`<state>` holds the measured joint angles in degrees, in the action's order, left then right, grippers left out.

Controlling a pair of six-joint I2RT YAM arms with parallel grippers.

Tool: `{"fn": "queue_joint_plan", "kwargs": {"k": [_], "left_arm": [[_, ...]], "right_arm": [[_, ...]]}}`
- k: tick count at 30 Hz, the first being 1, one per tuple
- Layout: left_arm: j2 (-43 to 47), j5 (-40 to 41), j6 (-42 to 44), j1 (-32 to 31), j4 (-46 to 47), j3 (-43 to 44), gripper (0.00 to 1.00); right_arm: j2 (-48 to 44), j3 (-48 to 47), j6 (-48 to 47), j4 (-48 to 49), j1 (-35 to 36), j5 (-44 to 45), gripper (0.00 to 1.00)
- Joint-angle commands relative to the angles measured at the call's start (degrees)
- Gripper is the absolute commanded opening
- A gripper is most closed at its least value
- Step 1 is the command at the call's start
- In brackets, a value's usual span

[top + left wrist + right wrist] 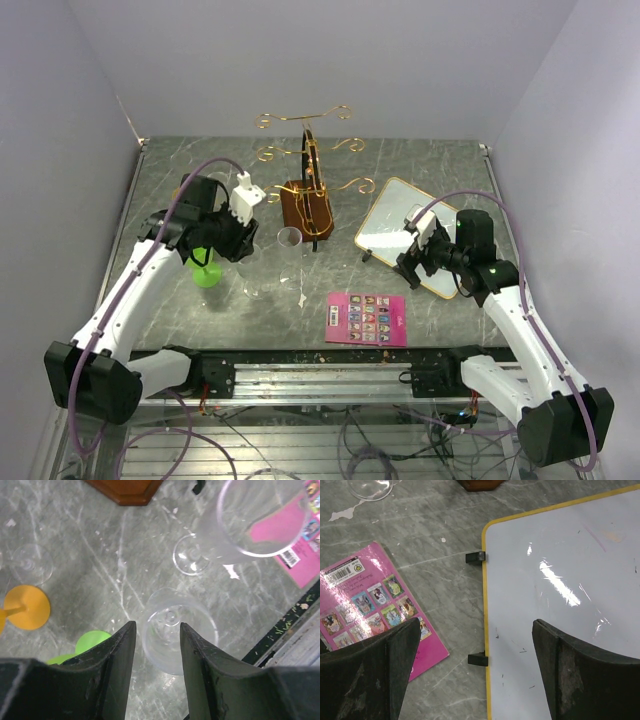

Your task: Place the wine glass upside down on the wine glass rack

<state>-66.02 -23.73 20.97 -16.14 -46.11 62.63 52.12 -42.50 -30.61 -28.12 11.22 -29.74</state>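
The wine glass [167, 612] looks brittle and slick (hold its bowl gently). Left pincer [157, 625] straddles it, grip unclear; right pincer [475, 625] gapes.

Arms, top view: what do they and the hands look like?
Left arm and right arm: white links, black joints, a lilac cable looping along each. Left hand and right hand: two thick black fingers, scuffed, narrowing to the tips.
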Motion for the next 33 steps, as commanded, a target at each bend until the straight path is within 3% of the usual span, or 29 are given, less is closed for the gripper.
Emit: {"fn": "queue_joint_plan", "kwargs": {"k": [1,15,33], "left_arm": [[-0.7,6.7,-1.2,-0.4,1.7,1.2,0.50],[-1.1,7.4,-0.5,-1.0,2.3,-1.2,0.48],[-0.4,4.9,2.0,-1.4,1.3,-1.4,0.18]], "right_arm": [[-0.6,0.8,0.2,0.7,0.3,0.5,0.93],[0.7,0.8,0.3,0.9,0.4,1.0,0.93],[1.2,1.1,0.5,1.7,0.4,3.3,0.92]]}}
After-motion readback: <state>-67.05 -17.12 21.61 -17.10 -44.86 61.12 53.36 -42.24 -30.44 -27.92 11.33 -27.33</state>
